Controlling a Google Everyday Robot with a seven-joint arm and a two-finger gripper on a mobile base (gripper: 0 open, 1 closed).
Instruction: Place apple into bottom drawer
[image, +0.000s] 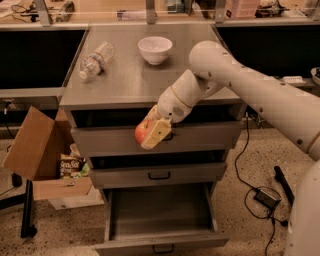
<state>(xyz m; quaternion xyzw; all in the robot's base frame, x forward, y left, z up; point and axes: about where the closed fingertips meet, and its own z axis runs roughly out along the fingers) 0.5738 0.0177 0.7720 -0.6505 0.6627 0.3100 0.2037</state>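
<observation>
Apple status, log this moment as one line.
hand: shut on apple | where: before top drawer front | bottom drawer: open, apple not inside

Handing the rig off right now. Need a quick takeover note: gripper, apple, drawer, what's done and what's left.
Gripper: shut on the apple, in the air in front of the top drawer, past the cabinet's front edge.
Bottom drawer: pulled open, nothing seen in it, below the apple.
Done: apple grasped and off the cabinet top; drawer open.
Left: lower the apple into the drawer, release, withdraw.
White bowl and bottle lie on the cabinet top, not part of the job.
</observation>
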